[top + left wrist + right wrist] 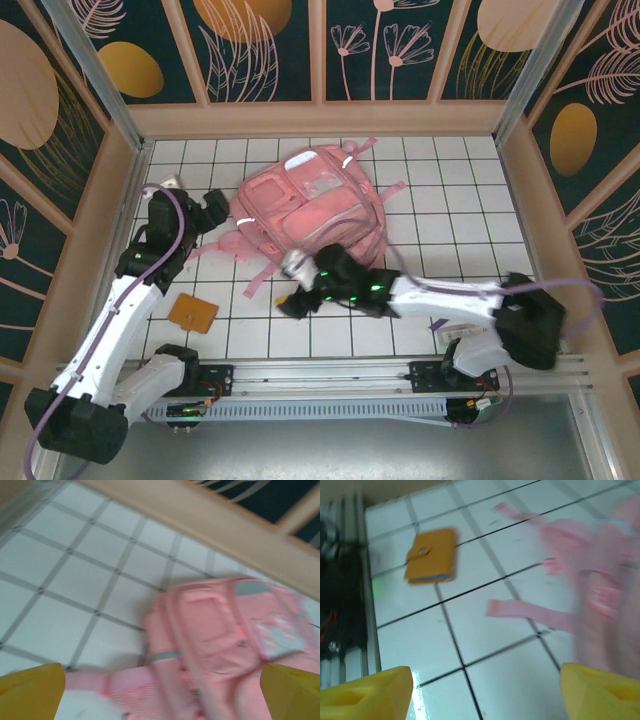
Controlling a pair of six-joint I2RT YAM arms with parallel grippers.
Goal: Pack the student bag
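Now at the bag, both grippers released

Nearest, along the front edge of the white tiled table: a metal rail carrying both arm bases. Just beyond it, left of centre, flat on the tiles: an orange snap wallet, closed, apart from everything else; seen too from the right wrist, blurred. Level with that, near the middle: the right gripper, reaching leftward, well above the tiles beside a loose pink strap. From its own camera, yellow fingertips spread wide, nothing between them but bare tile. Farther back, at centre and toward the rear wall: the student bag, lying flat, pockets upward, straps trailing toward the near side. At its left edge: the left gripper, high in the air, clear of the fabric. Wrist view blurred, yet yellow fingertips far apart, gripping nothing, with the student bag below and ahead.
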